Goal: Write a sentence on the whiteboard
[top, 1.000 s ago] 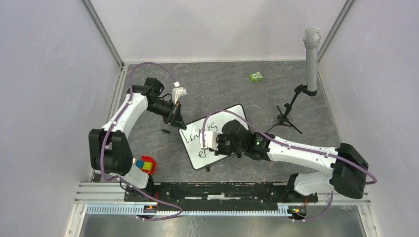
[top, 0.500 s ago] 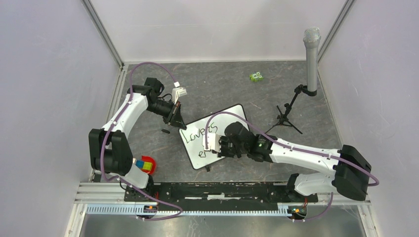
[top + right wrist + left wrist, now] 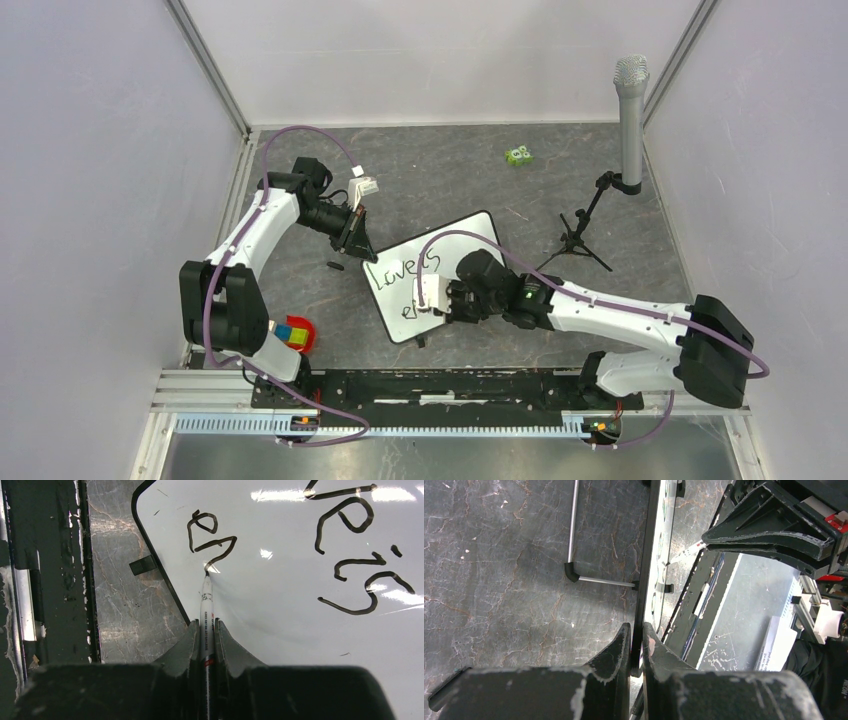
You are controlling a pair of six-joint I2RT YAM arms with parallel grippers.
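From above, the whiteboard [image 3: 470, 240] lies between the arms. The left gripper [image 3: 360, 247] sits at its far-left corner — likely bracing it — and the right gripper [image 3: 425, 298] hovers over its near-left part.

The left wrist view shows jaws pinching the board's frame.

The right wrist view shows jaws clamping a marker [image 3: 206, 605], tip touching the sentence [image 3: 215, 543] at "en".

A grey, stone-patterned worktop [image 3: 430, 170] lies between plain white walls. Near its far right corner a grey microphone [image 3: 631, 100] stands upright on a small black tripod stand [image 3: 583, 238], whose legs spread toward the middle. A small green object [image 3: 518, 155] lies close to the far edge, right of centre. By the near left corner sits a red bowl [image 3: 307, 338] with a block [image 3: 290, 332] showing blue, yellow, orange and green faces at its left side. A tiny black item [image 3: 336, 266], too small to identify, lies left of centre. An aluminium rail [image 3: 450, 424] runs along the near edge.
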